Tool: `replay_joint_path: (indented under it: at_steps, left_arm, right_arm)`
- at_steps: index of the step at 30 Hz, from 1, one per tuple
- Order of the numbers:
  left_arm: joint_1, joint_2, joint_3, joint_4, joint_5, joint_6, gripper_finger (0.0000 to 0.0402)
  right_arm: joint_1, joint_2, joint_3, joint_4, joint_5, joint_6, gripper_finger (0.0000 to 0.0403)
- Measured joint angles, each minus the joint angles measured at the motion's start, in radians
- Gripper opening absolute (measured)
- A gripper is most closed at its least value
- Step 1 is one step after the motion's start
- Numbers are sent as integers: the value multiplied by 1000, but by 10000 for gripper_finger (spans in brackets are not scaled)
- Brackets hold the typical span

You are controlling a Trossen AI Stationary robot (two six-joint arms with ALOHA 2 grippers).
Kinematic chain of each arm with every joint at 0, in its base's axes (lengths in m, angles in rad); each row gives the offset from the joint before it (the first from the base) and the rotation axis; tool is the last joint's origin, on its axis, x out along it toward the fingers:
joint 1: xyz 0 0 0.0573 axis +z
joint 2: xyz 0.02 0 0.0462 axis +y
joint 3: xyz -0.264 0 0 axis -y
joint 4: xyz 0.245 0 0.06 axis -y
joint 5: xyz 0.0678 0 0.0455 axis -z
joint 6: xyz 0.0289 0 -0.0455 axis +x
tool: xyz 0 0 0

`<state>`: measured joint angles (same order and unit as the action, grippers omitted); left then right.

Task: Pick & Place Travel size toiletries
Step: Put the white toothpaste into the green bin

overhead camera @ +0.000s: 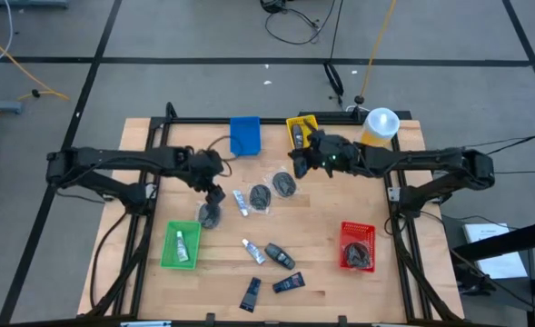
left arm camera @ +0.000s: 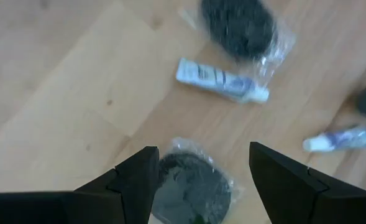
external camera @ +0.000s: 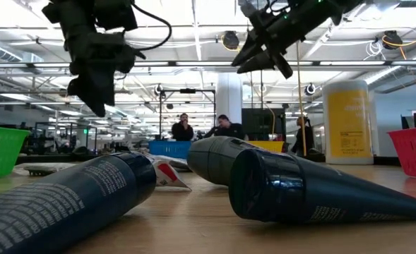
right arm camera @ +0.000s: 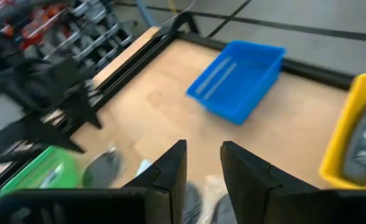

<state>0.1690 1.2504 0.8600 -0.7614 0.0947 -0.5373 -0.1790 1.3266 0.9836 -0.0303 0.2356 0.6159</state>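
— Where's your left tool (left arm camera: 201,180)?
— Spread open over a bagged dark disc (left arm camera: 192,190), near the counter's (overhead camera: 140,300) left edge; the white tube (left arm camera: 221,81) beyond lies flat, cap toward the centre.
— The right tool (right arm camera: 202,165)?
— Slightly parted, empty, near the back edge.

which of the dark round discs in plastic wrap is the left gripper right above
The wrapped disc next to the green tray. The left gripper hovers over it with fingers open; the other two discs lie farther toward the table's middle.
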Motion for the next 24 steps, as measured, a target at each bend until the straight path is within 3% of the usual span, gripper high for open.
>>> replay_joint_path:
  at_steps: [8,12,18,24]
  left_arm:
    - [-81,96,0,-160,-43,24,246]
    - [-83,107,0,-206,-43,-48,246]
    - [-102,107,0,3,-44,-80,246]
    - [-118,143,0,181,-101,-351,246]
  right_arm:
    - [125,0,0,1,8,46,75]
    - [190,0,0,3,74,67,67]
    - [273,0,0,4,135,94,57]
    - [334,0,0,4,165,141,51]
